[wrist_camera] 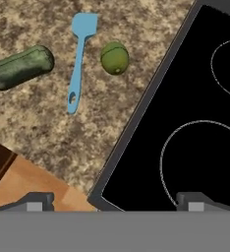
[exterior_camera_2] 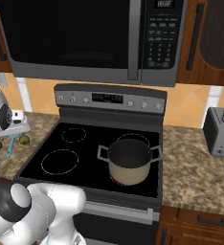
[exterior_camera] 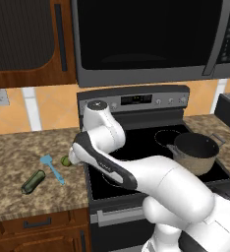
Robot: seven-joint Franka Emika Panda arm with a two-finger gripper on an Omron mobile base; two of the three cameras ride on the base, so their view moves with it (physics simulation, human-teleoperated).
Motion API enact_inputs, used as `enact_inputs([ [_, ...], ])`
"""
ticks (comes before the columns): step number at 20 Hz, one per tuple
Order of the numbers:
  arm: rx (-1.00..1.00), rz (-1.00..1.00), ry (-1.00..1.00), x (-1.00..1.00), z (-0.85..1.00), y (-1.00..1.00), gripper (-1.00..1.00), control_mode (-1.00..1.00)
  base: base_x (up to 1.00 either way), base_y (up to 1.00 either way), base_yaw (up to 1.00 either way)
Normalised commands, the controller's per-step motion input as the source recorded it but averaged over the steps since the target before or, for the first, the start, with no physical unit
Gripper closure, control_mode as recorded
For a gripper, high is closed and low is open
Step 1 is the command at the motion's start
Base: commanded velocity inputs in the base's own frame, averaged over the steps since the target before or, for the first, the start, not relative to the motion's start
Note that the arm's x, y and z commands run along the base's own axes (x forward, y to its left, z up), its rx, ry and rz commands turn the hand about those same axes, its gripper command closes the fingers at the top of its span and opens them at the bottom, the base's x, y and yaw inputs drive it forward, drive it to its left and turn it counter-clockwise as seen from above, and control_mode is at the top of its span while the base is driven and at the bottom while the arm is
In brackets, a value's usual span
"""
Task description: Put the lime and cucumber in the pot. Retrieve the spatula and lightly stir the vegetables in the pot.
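Jaws spread wide, empty, above the tabletop [wrist_camera: 48,142]; lime [wrist_camera: 114,57] lies ahead, beside spatula [wrist_camera: 79,59] and cucumber [wrist_camera: 21,67]

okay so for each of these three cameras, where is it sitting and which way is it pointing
Left base view: behind the arm's left, facing the stove; the arm sweeps left above the lime.
Right base view: behind its right, facing the pot; arm at left.
Hand view: on the hand, looking down at cucumber, spatula, lime; pincer tips wide apart.
All three share the lime and spatula.
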Motion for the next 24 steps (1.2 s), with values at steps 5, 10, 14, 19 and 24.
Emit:
enact_inputs([
  [5,-0.03,0.06,-0.02,0.20,-0.38,0.37,-1.00,-1.00,0.00,0.00,0.00],
  [10,-0.01,0.01,-0.02,0.40,-0.28,0.13,-1.00,-1.00,0.00,0.00,0.00],
  [14,0.00,0.00,0.00,0.52,-0.25,0.08,-1.00,-1.00,0.00,0.00,0.00],
  [19,0.00,0.00,0.00,0.57,-0.23,0.18,-1.00,-1.00,0.00,0.00,0.00],
  [24,0.00,0.00,0.00,0.57,-0.26,0.26,-1.00,-1.00,0.00,0.00,0.00],
])
